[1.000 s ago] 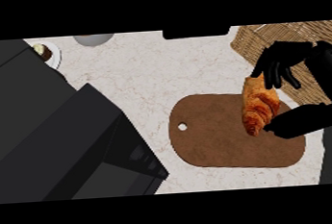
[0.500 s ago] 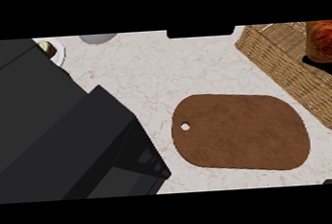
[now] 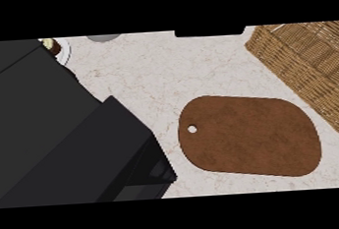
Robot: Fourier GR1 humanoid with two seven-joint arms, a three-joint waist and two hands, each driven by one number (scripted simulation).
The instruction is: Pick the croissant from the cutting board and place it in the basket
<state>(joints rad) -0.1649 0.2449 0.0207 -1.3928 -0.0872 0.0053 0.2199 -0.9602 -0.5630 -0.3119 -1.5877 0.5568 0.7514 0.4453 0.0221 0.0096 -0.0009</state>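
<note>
Head view: neither hand shows, so their state can't be told, and no croissant is visible anywhere. The brown cutting board [image 3: 250, 135] lies bare on the pale counter [image 3: 155, 73], long axis running left-right w/ a slight tilt, hole end at left. The wicker basket [image 3: 311, 63] sits upper right, just beside the board; a big black block [image 3: 50, 138] fills the left.

The pale speckled stone counter [image 3: 148, 73] is seen from high above by one head view, looking steeply down, with the brown oval wooden cutting board [image 3: 250, 135] near the middle.
</note>
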